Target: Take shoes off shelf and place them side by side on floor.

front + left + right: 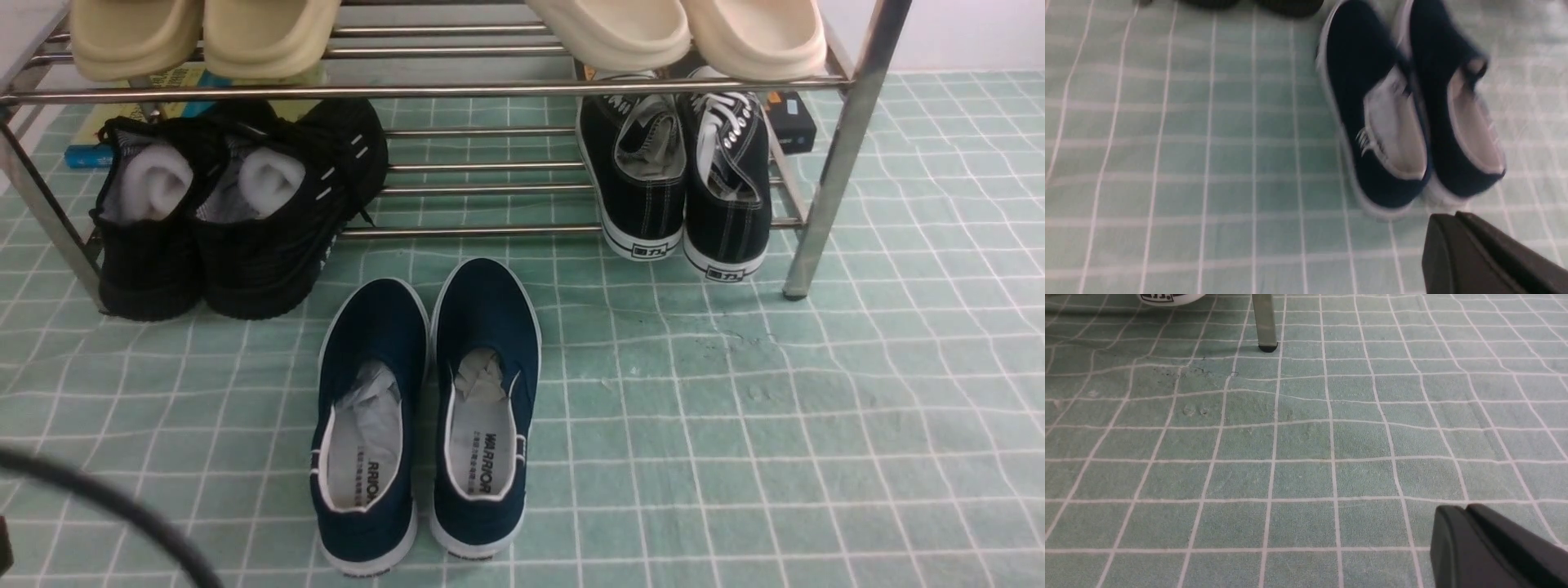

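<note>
Two navy slip-on shoes with white soles stand side by side on the pale green gridded floor (735, 408) in front of the chrome shelf (849, 122): the left shoe (369, 408) and the right shoe (486, 400), toes toward the shelf, grey paper inside. The left wrist view shows both shoes (1412, 122), blurred, with my left gripper (1453, 218) shut and empty just behind their heels. My right gripper (1461, 512) is shut and empty above bare floor (1290, 457). Neither gripper shows in the front view.
On the lower tier sit chunky black knit sneakers (237, 204) at left and black lace-up sneakers (686, 180) at right. Cream slippers (204, 37) rest on the upper tier. A shelf leg (1265, 322) stands ahead of the right gripper. A black cable (106, 506) crosses the front-left corner.
</note>
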Action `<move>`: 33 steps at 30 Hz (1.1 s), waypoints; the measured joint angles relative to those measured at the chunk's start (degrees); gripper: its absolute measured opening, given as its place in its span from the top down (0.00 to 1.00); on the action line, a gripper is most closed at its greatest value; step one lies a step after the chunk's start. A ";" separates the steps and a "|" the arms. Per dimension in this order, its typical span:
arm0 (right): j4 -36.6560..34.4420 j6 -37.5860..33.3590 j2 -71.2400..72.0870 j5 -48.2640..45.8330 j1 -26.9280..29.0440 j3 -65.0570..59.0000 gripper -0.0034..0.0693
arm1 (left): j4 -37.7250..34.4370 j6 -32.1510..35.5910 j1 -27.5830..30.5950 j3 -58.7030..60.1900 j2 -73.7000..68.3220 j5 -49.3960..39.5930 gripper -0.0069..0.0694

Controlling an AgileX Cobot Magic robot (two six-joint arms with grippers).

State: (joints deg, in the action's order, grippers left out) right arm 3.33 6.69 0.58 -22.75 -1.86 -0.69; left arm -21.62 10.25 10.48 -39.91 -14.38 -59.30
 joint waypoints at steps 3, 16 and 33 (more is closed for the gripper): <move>0.00 0.00 0.00 0.00 0.00 0.00 0.88 | -1.24 1.33 0.00 8.19 12.31 12.52 0.91; 0.05 0.00 0.03 0.05 0.00 0.00 0.86 | 2.87 1.80 0.07 20.39 11.00 24.31 0.89; 0.05 0.00 0.03 0.05 0.00 0.00 0.83 | 16.47 -7.95 0.07 30.87 14.67 29.84 0.88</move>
State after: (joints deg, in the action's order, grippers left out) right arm 3.38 6.69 0.61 -22.70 -1.86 -0.69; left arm -5.15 2.30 10.55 -9.03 0.28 -29.46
